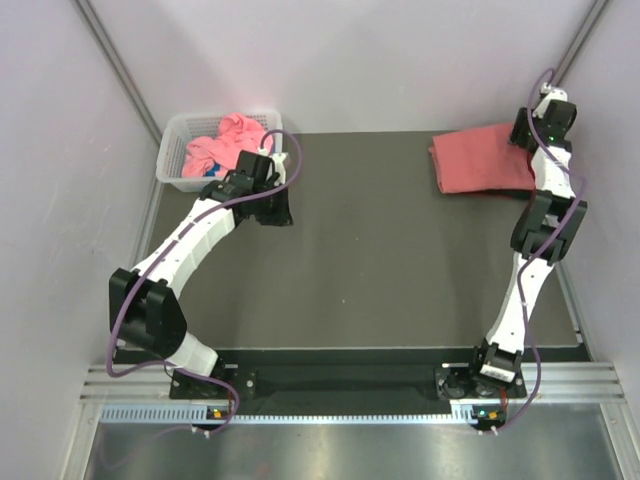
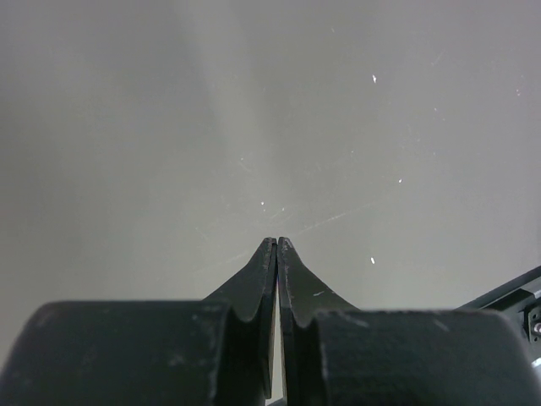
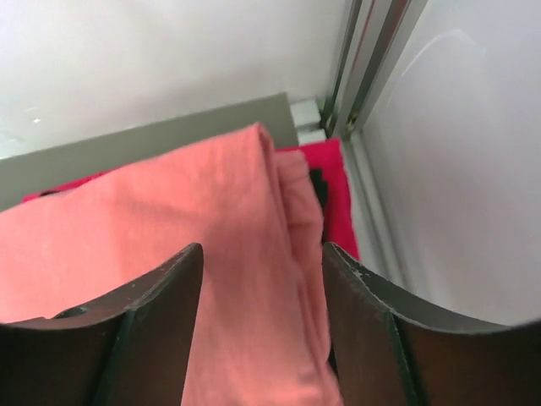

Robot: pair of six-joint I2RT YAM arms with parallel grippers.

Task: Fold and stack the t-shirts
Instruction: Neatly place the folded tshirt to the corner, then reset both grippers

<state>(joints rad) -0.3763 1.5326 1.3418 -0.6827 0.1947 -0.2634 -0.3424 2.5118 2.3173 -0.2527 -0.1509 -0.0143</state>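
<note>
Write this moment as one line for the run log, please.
left gripper: shut, empty | right gripper: open over folded salmon t-shirt | basket: pink t-shirt inside

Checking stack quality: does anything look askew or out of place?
Slightly. At the far right, the red shirt pokes out past the salmon shirt on top, so edges don't line up. A pink shirt lies crumpled in the basket.

Three t-shirts show: one pink t-shirt (image 1: 228, 140), one salmon t-shirt (image 1: 480, 160) and one red t-shirt (image 3: 334, 186). There is one white basket (image 1: 172, 150) and one table (image 1: 380, 260). Two arms, left arm (image 1: 200, 235) and right arm (image 1: 530, 270), carry two grippers, left gripper (image 2: 276, 245) and right gripper (image 3: 262, 247).
</note>
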